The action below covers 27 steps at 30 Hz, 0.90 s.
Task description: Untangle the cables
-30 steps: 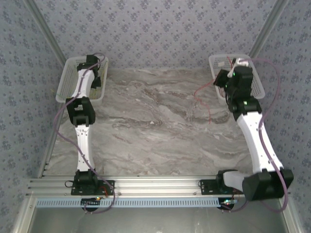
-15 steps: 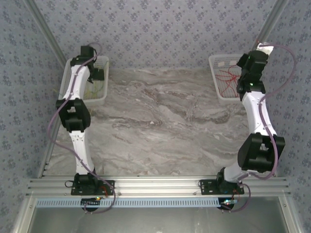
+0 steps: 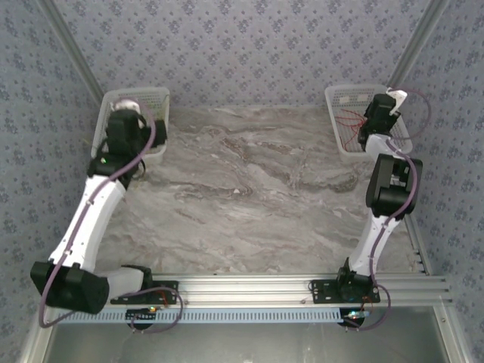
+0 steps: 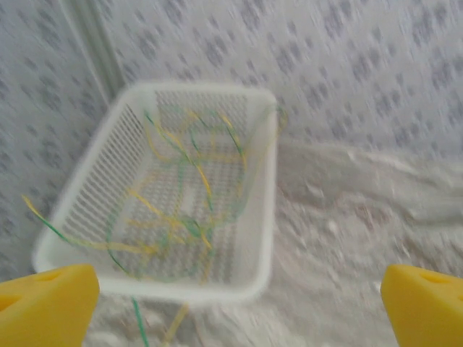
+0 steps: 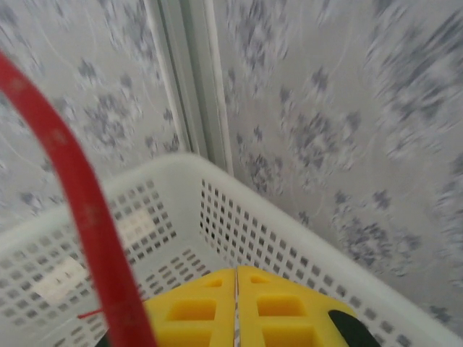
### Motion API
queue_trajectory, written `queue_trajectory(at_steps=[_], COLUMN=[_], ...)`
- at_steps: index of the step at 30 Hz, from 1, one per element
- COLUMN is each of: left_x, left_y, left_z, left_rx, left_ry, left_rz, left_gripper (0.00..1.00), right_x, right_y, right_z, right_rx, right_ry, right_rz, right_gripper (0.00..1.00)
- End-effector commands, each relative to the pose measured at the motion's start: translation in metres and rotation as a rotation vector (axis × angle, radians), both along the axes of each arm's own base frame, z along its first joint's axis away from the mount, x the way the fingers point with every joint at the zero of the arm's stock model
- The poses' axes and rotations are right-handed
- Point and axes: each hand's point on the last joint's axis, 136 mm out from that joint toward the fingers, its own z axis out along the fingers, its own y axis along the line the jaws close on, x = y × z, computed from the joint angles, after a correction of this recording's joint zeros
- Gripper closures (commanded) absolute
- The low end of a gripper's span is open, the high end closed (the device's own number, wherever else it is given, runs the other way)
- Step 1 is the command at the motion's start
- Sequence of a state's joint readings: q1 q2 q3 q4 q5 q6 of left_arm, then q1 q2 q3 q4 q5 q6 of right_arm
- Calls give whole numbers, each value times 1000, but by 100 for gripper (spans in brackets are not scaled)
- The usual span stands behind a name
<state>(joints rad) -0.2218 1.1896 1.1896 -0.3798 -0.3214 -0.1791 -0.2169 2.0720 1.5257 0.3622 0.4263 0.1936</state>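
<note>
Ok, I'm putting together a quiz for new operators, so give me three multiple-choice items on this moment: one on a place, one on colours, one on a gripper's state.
1. Where do the red cables lie?
A. mid-table
B. in the right basket
C. on the near rail

2. What colours are the cables in the left basket?
A. yellow and green
B. red and orange
C. blue and white

3. How does the left gripper stand?
A. open
B. shut
C. shut on a cable

Answers:
1. B, the top view shows red strands inside the basket by the right arm.
2. A, the left wrist view shows yellow and green cables in it.
3. A, its jaws stand wide apart with nothing between them.
</note>
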Motion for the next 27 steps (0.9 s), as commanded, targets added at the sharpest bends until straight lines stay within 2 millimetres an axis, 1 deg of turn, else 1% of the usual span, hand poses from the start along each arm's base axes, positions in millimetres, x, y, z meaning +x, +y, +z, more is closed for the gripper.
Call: queue_trajectory(at_steps=[1,3,5,6,7,8,9,10,11,12,14,15,16,17,19,20,21,23,26,27], left_x=[-3,-9,-10,-9,-8,-6,-4,-2,0,1,2,3,3,3,0,-3,-5,-10,-19,-20], left_y=[-28,-44,-51,-52,-53,-54,-54,-54,-53,-52,-49,-47,-43,-39,-25,-19,-16,-14,-1,1], left_z=[-17,-47,-72,-84,-92,-98,-102,-104,-104,-102,-101,-101,-103,-105,-111,-114,-118,-125,-136,-139], left_rx=[-60,-59,-58,-55,-50,-46,-43,-38,-37,-37,-32,-25,-14,-1,39,57,78,109,169,203], left_ry=[-95,-37,40,74,95,111,113,109,101,88,59,44,37,38,55,58,49,7,-41,-58], left_rz=[-55,-105,-122,-123,-125,-123,-121,-123,-117,-105,-91,-82,-65,-41,26,54,55,37,71,59], left_gripper=[1,1,1,1,1,1,1,1,1,1,1,1,1,1,1,1,1,1,1,1], right_x=[15,21,25,25,25,24,23,21,19,14,4,-3,-12,-22,-50,-63,-78,-102,-143,-159], right_y=[-1,2,5,7,9,12,14,17,19,20,26,28,30,31,35,40,49,70,108,120], right_z=[-34,-62,-77,-82,-84,-84,-81,-75,-65,-54,-26,-13,-3,7,22,26,27,30,17,5], right_rx=[81,133,168,183,192,203,212,216,214,211,207,206,206,211,239,248,251,228,165,112], right_ry=[118,214,253,260,264,267,273,272,269,266,250,255,267,279,316,328,339,335,355,375], right_rz=[22,42,54,64,75,83,91,99,98,92,100,97,79,59,18,12,22,62,136,149], right_gripper=[100,100,100,97,93,83,70,53,41,34,20,15,8,6,3,2,0,0,0,0])
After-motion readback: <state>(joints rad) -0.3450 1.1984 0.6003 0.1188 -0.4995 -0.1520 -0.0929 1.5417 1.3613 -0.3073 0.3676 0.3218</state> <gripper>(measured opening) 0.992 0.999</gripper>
